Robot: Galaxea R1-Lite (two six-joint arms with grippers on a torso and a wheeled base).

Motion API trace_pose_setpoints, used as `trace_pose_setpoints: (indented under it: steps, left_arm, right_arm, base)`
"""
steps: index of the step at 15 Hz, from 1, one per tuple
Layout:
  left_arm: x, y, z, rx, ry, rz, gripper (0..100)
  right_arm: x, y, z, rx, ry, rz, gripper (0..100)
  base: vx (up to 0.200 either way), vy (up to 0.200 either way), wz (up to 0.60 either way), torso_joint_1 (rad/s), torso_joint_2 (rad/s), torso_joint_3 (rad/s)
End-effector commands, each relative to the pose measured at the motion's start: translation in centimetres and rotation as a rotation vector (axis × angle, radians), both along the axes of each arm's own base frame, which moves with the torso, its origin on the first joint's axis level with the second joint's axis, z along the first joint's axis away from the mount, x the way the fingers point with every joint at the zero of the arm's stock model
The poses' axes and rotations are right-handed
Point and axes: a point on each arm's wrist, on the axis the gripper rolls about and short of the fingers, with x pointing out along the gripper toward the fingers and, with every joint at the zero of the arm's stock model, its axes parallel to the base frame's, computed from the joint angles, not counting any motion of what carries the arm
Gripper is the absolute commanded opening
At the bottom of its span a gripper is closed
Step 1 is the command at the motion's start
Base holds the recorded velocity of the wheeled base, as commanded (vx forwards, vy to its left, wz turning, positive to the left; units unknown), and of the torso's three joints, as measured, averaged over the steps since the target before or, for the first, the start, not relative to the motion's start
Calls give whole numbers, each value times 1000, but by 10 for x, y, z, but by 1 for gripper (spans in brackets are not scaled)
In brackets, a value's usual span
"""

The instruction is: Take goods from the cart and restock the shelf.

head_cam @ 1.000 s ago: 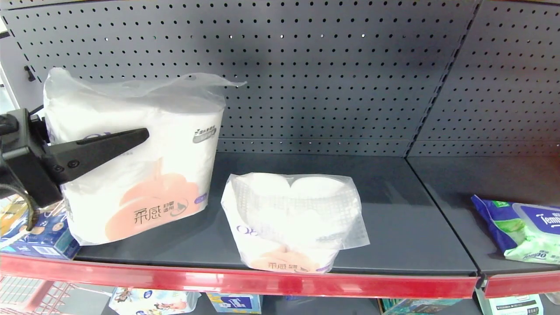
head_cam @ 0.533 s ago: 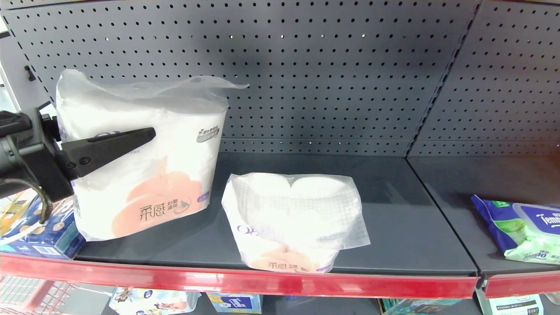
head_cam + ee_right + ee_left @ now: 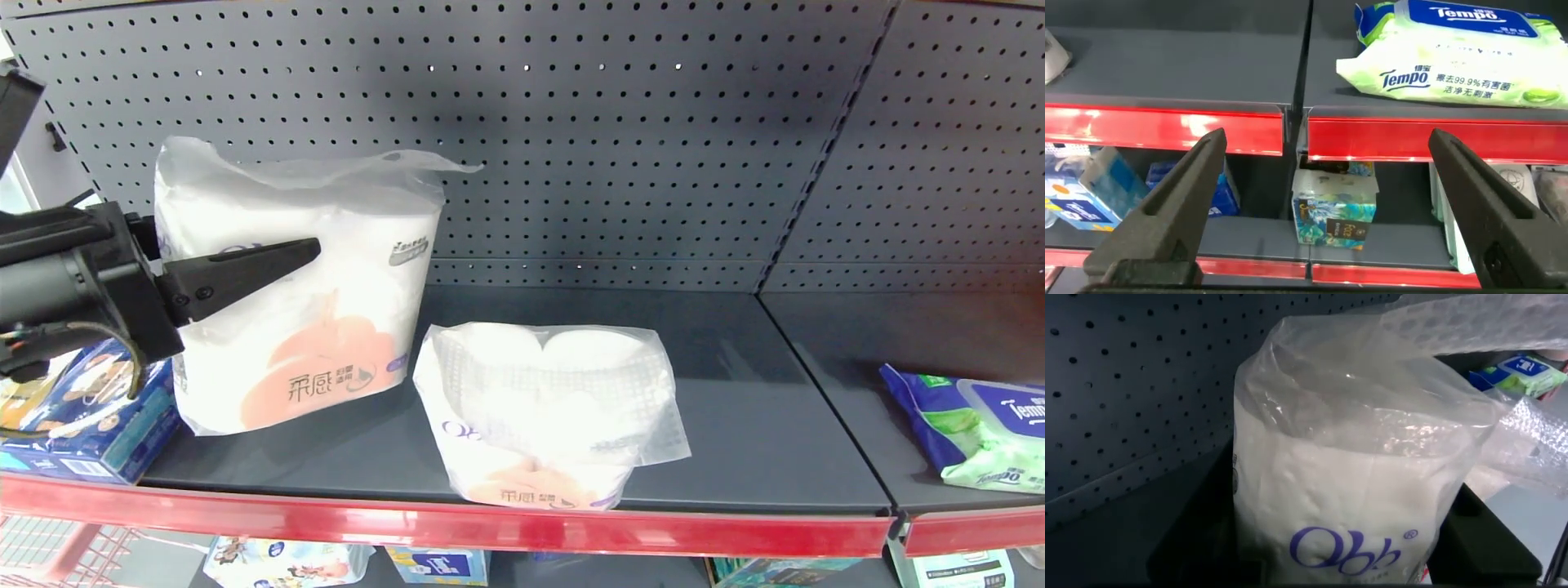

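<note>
Left of frame: left gripper pinches the roll pack across its upper half. Over the last second, arm and pack shift rightward and deeper onto the shelf, clear of the blue box at the left edge. The pack is held upright, base above the deck.

Judgement: placement still under way, release outstanding.

Shelf contents, left to right:
- blue box
- held pack
- second roll pack, lying at centre by the front lip
- wipes packet, right bay

The tier below holds a patterned box.

Right gripper: fingers spread, nothing between.
</note>
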Motion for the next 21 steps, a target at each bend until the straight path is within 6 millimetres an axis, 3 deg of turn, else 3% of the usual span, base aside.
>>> trace_pose_setpoints:
  steps: [1, 7, 10, 14, 21]
  left_arm:
    - [17, -9, -11, 8, 35, -25, 0]
    - [54, -31, -11, 0, -7, -79, 0]
    - [80, -44, 3, -10, -46, -211, 0]
    - [116, -56, 5, -8, -74, -320, 0]
    - [181, -110, -50, -4, -48, -573, 0]
  right_arm:
    - [0, 0, 0, 0, 0, 2, 100]
    - [0, 0, 0, 0, 0, 2, 100]
    - [0, 0, 0, 0, 0, 2, 100]
    - [0, 0, 0, 0, 0, 0, 100]
    - [0, 0, 0, 0, 0, 2, 100]
  base:
    - [0, 0, 0, 0, 0, 0]
    - [0, 0, 0, 0, 0, 0]
    - [0, 0, 0, 0, 0, 0]
    - [0, 0, 0, 0, 0, 0]
    - [0, 0, 0, 0, 0, 0]
